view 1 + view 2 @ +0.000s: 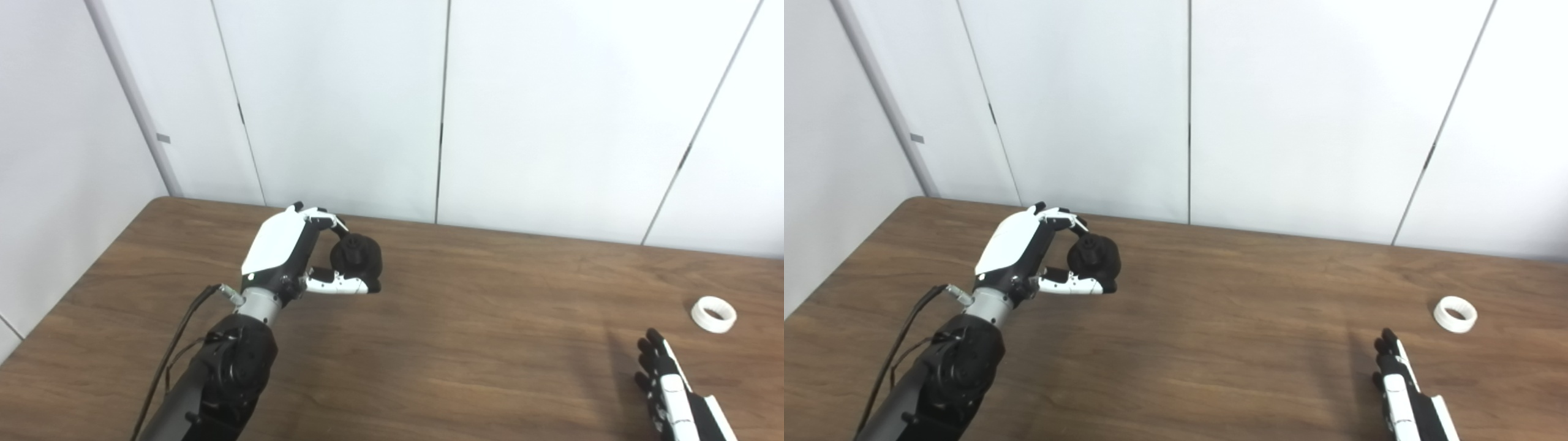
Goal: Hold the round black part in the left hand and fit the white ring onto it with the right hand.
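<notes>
Right hand [674, 392] low at the near edge, fingers extended and spread, empty, just short of the white ring [713, 314] lying on the table [490, 343]. Far left of the ring, left hand [294, 257] is clamped on the round black part [358, 256]. Ring pickup comes next, needing a forward reach.

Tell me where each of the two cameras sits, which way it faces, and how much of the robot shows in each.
Left eye view: on the head, looking down across the brown table to the white wall; shows the left hand holding the round black part, and the right hand at the bottom edge.
Right eye view: beside it, facing the same way, everything sitting further left in the picture; same arms.
Both share the white ring lying on the table beyond the right hand.
</notes>
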Robot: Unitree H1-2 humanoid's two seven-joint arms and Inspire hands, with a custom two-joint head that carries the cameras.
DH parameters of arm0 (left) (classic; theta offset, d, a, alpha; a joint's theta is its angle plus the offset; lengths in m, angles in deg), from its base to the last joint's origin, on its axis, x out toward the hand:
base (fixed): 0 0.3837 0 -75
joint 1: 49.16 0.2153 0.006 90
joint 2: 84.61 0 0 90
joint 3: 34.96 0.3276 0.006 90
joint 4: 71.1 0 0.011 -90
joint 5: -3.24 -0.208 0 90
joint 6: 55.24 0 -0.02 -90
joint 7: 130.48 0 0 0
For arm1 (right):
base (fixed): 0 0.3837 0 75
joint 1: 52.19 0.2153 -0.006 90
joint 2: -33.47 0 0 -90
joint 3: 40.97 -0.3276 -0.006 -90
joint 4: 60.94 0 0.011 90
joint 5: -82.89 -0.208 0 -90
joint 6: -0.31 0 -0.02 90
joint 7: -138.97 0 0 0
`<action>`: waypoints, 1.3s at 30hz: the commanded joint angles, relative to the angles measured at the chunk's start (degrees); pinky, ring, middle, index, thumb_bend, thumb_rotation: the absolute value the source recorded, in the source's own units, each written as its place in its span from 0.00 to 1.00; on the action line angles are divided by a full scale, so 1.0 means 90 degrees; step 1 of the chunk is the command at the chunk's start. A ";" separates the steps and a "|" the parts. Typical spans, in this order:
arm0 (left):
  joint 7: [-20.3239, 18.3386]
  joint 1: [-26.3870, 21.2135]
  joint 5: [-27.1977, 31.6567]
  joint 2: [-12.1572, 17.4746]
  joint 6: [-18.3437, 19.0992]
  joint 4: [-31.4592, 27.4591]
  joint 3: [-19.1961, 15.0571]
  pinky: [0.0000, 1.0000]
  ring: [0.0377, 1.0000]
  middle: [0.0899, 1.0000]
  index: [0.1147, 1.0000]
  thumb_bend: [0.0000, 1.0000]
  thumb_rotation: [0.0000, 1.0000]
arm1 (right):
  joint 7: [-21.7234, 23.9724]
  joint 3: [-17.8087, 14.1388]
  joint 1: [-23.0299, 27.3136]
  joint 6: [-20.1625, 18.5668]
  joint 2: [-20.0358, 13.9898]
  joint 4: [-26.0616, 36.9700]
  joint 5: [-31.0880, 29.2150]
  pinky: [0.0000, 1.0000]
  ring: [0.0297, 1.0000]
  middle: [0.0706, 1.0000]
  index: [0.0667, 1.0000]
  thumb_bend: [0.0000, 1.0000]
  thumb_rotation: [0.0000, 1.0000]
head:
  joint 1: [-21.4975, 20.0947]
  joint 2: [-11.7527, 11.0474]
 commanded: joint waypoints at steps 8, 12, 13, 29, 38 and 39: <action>-0.0430 0.0158 -0.0506 -0.0116 -0.0548 -0.0837 0.0354 1.00 0.86 0.74 0.42 0.52 0.06 | -0.0166 0.0082 0.0166 0.0137 0.0143 0.0116 0.0235 1.00 0.99 0.95 0.99 0.52 1.00 | -0.0411 0.0260; -0.0512 0.0381 -0.0666 -0.0334 -0.0802 -0.1013 0.0548 1.00 0.86 0.73 0.42 0.52 0.06 | -0.0191 0.0124 0.0212 0.0060 0.0211 0.0155 0.0254 1.00 0.99 0.95 0.99 0.55 1.00 | -0.0601 0.0389; -0.0480 0.0456 -0.0711 -0.0395 -0.0903 -0.1023 0.0615 1.00 0.86 0.73 0.42 0.52 0.06 | -0.0195 0.0127 0.0219 0.0020 0.0238 0.0182 0.0246 1.00 0.99 0.95 0.99 0.57 1.00 | -0.0628 0.0411; -0.0134 0.1453 -0.1078 -0.1025 -0.1917 -0.0778 0.0736 1.00 0.85 0.71 0.42 0.52 0.05 | -0.0255 0.0210 0.0401 -0.0322 0.0427 0.0440 0.0449 1.00 0.97 0.93 0.98 0.61 1.00 | -0.1219 0.0904; 0.0226 0.1799 -0.1303 -0.1172 -0.2386 -0.0318 0.0821 1.00 0.84 0.72 0.42 0.52 0.05 | -0.0283 0.0196 0.0419 -0.0532 0.0452 0.0602 0.0456 1.00 0.96 0.93 0.98 0.64 1.00 | -0.1410 0.1070; 0.0272 0.1824 -0.1339 -0.1186 -0.2421 -0.0264 0.0838 1.00 0.84 0.72 0.42 0.52 0.05 | -0.0283 0.0191 0.0419 -0.0582 0.0455 0.0636 0.0449 1.00 0.95 0.93 0.98 0.64 1.00 | -0.1437 0.1086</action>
